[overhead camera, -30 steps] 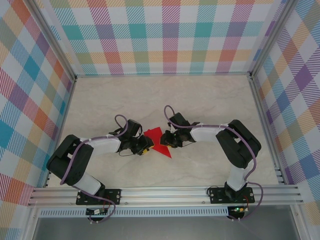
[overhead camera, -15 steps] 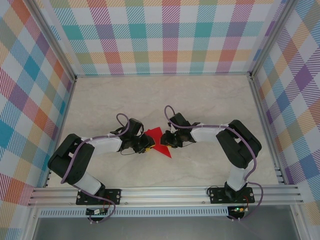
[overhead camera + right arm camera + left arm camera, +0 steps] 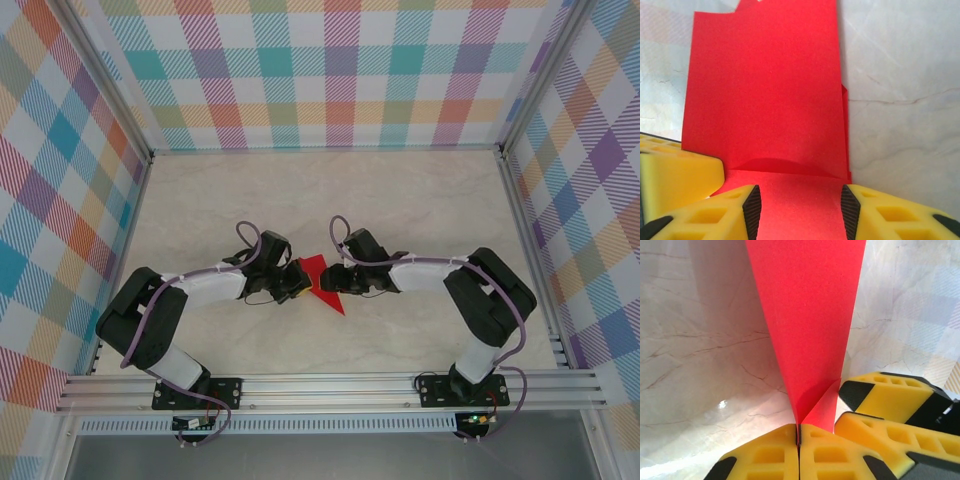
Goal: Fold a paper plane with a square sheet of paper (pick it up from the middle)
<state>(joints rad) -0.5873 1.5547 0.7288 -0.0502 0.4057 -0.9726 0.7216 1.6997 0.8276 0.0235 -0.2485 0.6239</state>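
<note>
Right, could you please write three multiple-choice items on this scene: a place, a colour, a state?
1. Where is the red paper? A between the left gripper and right gripper; B left of both; C right of both.
2. What colour are the left gripper's fingers? A blue; B yellow; C white.
3. The left gripper is: A wide open; B shut on nothing; C shut on the paper.
Key: A, the top view shows it there; B, yellow in the wrist view; C, fingers meet on the paper's edge.

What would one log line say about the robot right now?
stage: mid-fold | left fingers: shut, pinching red paper at its narrow end | right fingers: apart, red paper between them | paper: partly folded
</note>
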